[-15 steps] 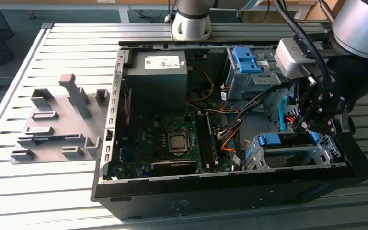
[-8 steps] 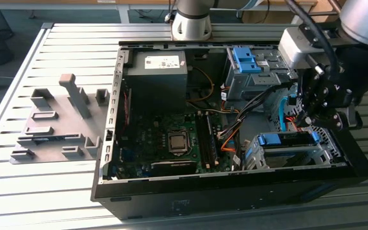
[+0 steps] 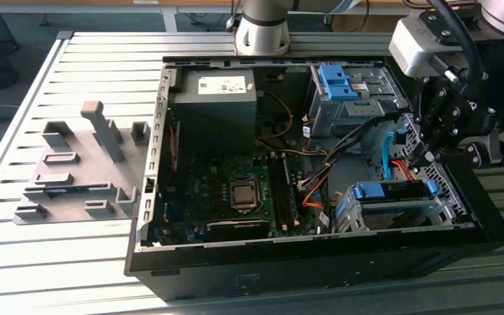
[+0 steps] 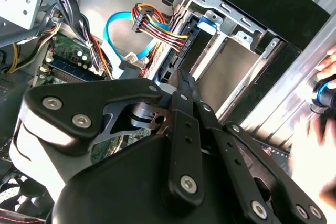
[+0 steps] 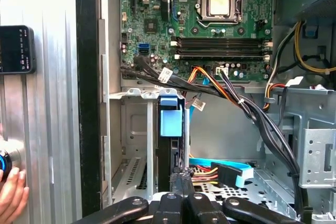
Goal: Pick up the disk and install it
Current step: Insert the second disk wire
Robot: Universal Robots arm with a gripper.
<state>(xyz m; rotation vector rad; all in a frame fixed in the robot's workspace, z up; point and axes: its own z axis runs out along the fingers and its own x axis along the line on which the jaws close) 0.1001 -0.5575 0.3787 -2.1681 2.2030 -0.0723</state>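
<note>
The disk (image 3: 392, 191) stands on edge in the drive cage (image 3: 361, 216) at the front corner of the open computer case, on the exterior view's right. Its blue rail tab (image 5: 170, 116) and dark body (image 5: 164, 156) show between the cage walls in the first wrist view, and the tab (image 4: 207, 23) also shows in the second wrist view. My gripper (image 3: 422, 157) hangs just above the disk's inner end, by the cable plugs. In both wrist views its black fingers (image 5: 181, 178) are pressed together with nothing between them, the tips (image 4: 181, 77) pointing at the disk's end. Whether they touch it is unclear.
Orange, black and blue cables (image 5: 210, 85) run across the case beside the cage. A bare blue bracket (image 3: 335, 80) sits in the upper cage, next to a dark grey box (image 3: 212, 98). A grey fixture (image 3: 77, 170) lies on the slatted table. A person's hand (image 5: 10, 192) is outside the case wall.
</note>
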